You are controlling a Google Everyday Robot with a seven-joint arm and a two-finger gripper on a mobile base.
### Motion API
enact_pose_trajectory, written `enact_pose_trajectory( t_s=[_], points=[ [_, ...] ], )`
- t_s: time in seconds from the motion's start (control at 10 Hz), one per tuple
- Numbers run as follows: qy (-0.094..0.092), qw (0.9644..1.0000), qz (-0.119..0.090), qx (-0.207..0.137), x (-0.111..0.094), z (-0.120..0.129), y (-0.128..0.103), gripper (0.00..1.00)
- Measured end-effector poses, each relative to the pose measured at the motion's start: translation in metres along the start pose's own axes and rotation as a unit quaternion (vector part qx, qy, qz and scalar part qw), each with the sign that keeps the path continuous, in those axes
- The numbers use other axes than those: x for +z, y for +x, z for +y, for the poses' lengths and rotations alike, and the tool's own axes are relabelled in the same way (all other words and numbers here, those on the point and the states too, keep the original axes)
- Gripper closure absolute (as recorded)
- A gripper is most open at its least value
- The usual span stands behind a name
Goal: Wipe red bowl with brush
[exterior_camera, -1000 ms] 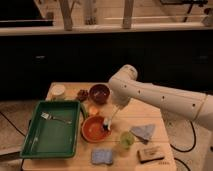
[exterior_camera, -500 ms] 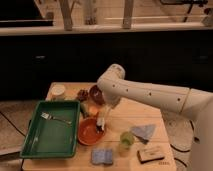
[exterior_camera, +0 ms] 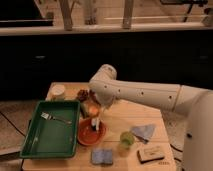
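Note:
The red bowl [exterior_camera: 90, 134] sits on the wooden table, just right of the green tray. My gripper [exterior_camera: 97, 115] hangs from the white arm directly above the bowl. It is shut on the brush [exterior_camera: 95, 124], whose pale handle points down steeply. The lower end of the brush reaches the inside of the bowl near its middle. The dark bristle tip can be made out. The arm's wrist hides part of the small maroon bowl behind.
A green tray [exterior_camera: 35, 145] with a metal fork [exterior_camera: 55, 118] lies at the left. A small dark maroon bowl [exterior_camera: 83, 94] and a white cup [exterior_camera: 58, 91] stand behind. A green cup [exterior_camera: 127, 138], blue cloth [exterior_camera: 145, 131], blue sponge [exterior_camera: 102, 156] and brown block [exterior_camera: 151, 153] lie at the right and front.
The arm has swung left. The gripper and brush moved from the bowl's right side to above its middle. The bowl moved slightly left.

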Motion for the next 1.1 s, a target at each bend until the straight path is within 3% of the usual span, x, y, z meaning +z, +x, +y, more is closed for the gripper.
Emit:
enact_pose_trajectory(
  t_s=[0.8,1.1],
  points=[
    [-0.002,0.9968,-0.024,-0.076,0.005,-0.001,-0.050,0.97],
    [-0.009,0.9968,-0.032,-0.072,0.009,0.016,-0.050,0.97]
  ],
)
